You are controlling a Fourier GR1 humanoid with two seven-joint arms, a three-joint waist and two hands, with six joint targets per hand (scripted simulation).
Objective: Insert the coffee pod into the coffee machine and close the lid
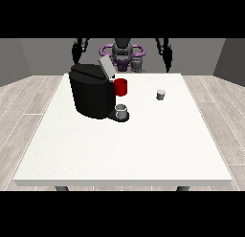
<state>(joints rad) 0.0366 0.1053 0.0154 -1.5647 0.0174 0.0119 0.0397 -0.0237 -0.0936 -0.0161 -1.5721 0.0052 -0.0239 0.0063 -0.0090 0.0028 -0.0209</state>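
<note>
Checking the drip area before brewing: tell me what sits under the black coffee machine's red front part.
Under the red front part of the black coffee machine, a small grey cup stands on the machine's dark base. The cup's inside cannot be seen, and the machine body hides anything behind it.

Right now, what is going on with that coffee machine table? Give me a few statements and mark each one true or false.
1. The coffee machine has its lid raised. True.
2. The coffee pod already sits inside the machine. False: it stands on the white table, apart from the machine.
3. A grey cup stands on the machine's base. True.
4. The robot hand at the view's right holds the pod. False: it hangs behind the table's far edge, away from the pod.
</note>
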